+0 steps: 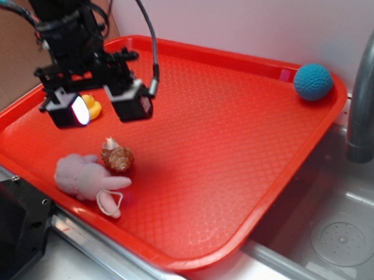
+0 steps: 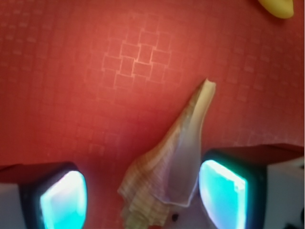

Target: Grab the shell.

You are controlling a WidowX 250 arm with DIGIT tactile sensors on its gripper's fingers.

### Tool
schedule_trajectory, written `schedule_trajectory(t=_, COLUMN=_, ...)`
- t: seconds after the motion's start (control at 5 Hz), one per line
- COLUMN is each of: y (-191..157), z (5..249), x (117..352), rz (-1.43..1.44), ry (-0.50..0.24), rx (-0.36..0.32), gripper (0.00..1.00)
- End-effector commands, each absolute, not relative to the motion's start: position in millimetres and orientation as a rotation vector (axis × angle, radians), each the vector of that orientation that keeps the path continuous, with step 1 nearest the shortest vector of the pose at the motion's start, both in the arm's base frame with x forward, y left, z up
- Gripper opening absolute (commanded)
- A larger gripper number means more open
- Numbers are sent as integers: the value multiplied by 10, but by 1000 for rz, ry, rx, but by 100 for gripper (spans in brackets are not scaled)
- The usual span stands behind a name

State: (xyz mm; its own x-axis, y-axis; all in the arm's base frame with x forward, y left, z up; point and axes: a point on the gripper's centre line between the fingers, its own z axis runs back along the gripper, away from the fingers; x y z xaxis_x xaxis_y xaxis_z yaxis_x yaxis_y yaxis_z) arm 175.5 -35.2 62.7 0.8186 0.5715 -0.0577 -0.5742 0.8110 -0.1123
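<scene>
The shell (image 1: 117, 157) is a tan, ridged conch lying on the red tray (image 1: 238, 129) near its front left. My gripper (image 1: 100, 111) hangs above and just behind it, open, with its two lit pads wide apart. In the wrist view the shell (image 2: 167, 167) lies between the pads, its pale pointed tail aimed away from me. It sits much closer to the right pad (image 2: 221, 193) than to the left pad (image 2: 62, 200). My gripper (image 2: 143, 195) holds nothing.
A pink plush toy (image 1: 83, 177) lies right beside the shell on its left. A yellow rubber duck (image 1: 92, 107) sits behind the gripper. A blue crocheted ball (image 1: 312, 81) rests in the far right tray corner. A grey faucet (image 1: 365, 93) and sink (image 1: 337, 232) lie to the right.
</scene>
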Motion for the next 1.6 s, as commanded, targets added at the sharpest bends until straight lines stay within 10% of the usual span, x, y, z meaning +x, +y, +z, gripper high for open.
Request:
schedule_trajectory(t=0.0, y=-669, z=146, x=1537, rz=537, ry=183, rx=-69, gripper=100)
schedule_trajectory(t=0.4, y=-537, z=181, x=1395, rz=526, ry=153, rx=-35, gripper=100)
schedule_trajectory(t=0.6, y=-536, z=152, x=1432, rz=513, ry=157, rx=-29, gripper=0)
schedule_trajectory(t=1.0, y=-465, z=301, x=1675, rz=382, ry=104, rx=-13, gripper=0)
schedule_trajectory(t=1.4, y=-221, z=1363, x=2169, rz=217, ry=-157, rx=-31, gripper=0)
